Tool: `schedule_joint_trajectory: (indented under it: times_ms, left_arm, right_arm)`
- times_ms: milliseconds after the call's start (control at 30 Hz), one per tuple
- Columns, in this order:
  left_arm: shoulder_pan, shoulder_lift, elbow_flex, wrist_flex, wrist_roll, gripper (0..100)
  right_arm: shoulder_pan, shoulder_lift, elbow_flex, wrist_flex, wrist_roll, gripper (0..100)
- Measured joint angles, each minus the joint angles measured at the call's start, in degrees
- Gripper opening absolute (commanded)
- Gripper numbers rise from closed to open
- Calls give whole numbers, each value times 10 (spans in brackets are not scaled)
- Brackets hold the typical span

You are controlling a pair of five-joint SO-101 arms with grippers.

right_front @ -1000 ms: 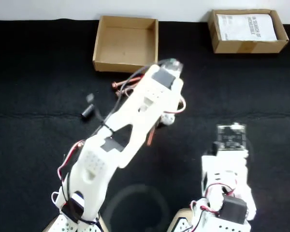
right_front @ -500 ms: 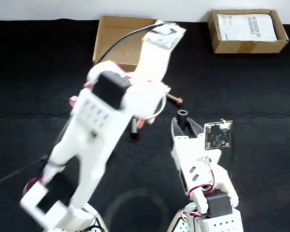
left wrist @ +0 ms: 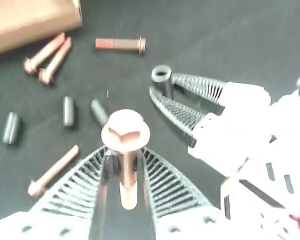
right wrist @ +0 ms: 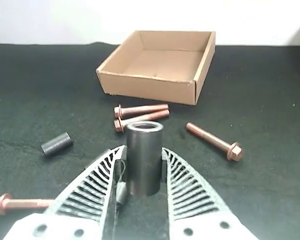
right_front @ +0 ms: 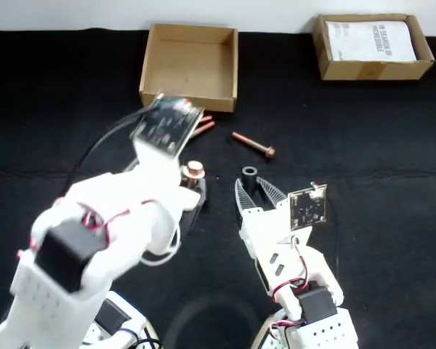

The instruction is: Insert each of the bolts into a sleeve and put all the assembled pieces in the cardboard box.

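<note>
Pulls back from over the cardboard box [right_front: 185, 100] to mid-table, left gripper [left wrist: 125, 152] clamped on a copper bolt [left wrist: 125, 136], head up, near the advanced right gripper [right_front: 251, 185], itself pinching an upright black sleeve [right wrist: 144, 157]. Sets up the insertion, seemingly. Leaves loose bolts [right wrist: 214, 141] and spare sleeves [left wrist: 68, 111] on the black mat [right_front: 392, 145], with nothing boxed.

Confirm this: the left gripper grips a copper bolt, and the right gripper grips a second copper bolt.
Wrong in one point. The right gripper grips a dark sleeve, held upright, not a bolt; the right wrist view shows it. The left gripper does grip a copper bolt.
</note>
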Motion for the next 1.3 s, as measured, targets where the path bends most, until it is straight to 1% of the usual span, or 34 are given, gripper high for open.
schedule_joint_trajectory:
  times_ms: [100, 200, 333, 433, 567, 667, 800, 967, 1067, 1200, 1300]
  left_arm:
    - [-1, -89, 121, -104, 0, 8]
    - [-1, -169, 251, -226, 0, 9]
    - [-1, -229, 397, -393, 0, 9]
    - [0, -231, 449, -496, 0, 9]
    - [-2, -186, 453, -588, 0, 9]
    - [0, -123, 440, -622, 0, 9]
    - [-1, -20, 382, -651, 0, 9]
    - [0, 80, 309, -657, 0, 9]
    - [0, 104, 283, -657, 0, 9]
    - [0, 104, 279, -657, 0, 9]
    - [0, 104, 279, -657, 0, 9]
  right_arm:
    - [0, 0, 0, 0, 0, 6]
    - [0, 0, 0, 0, 0, 6]
    - [0, 0, 0, 0, 0, 6]
    - [0, 0, 0, 0, 0, 6]
    - [0, 0, 0, 0, 0, 6]
    - [0, 0, 0, 0, 0, 6]
    - [0, 0, 0, 0, 0, 6]
    - [0, 0, 0, 0, 0, 6]
    - [0, 0, 0, 0, 0, 6]
    - [0, 0, 3, -1, 0, 6]
    - [0, 0, 20, -27, 0, 6]
